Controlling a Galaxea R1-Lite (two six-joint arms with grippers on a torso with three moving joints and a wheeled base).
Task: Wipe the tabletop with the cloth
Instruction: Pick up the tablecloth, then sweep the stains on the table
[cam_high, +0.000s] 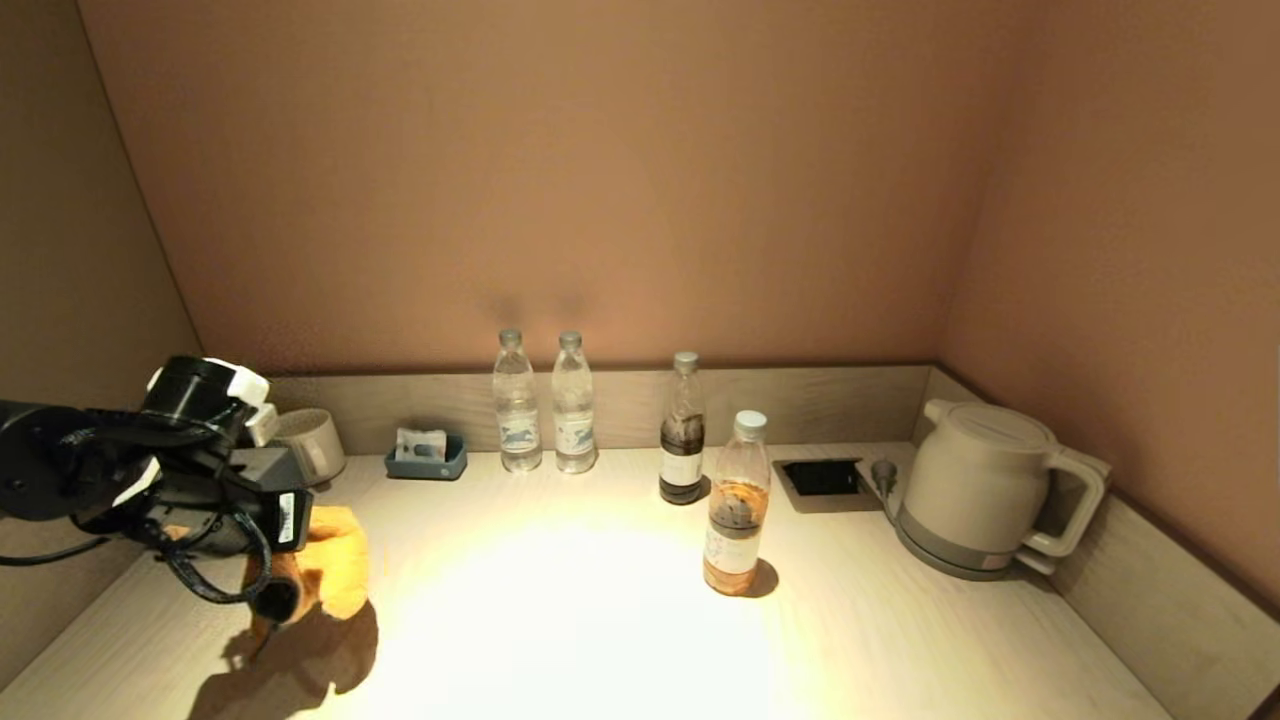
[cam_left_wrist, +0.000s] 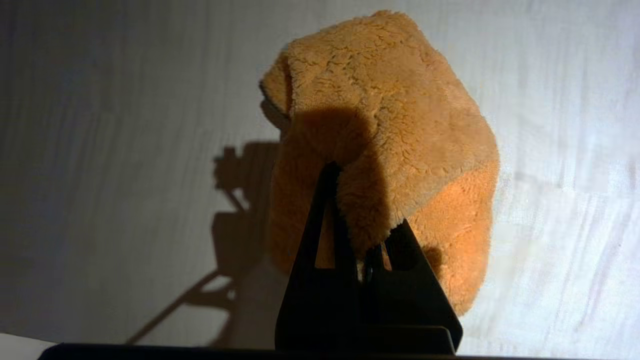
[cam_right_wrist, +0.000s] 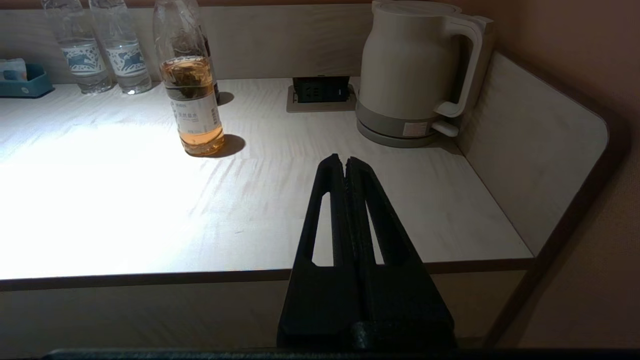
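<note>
Cloth (cam_left_wrist: 400, 130) hangs pinched in left gripper (cam_left_wrist: 367, 235) fingers, apparently just above tabletop (cam_high: 560, 600); right gripper (cam_right_wrist: 346, 162) clenched.

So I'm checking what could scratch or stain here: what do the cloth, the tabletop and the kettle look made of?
The cloth, clamped in the left gripper, looks like orange plush microfibre or fleece: a deep fuzzy nap. The tabletop seems pale wood-grain laminate, matte, with fine streaks and a darker edge band. The kettle looks like cream plastic or coated metal, smooth satin; which one is unclear.
</note>
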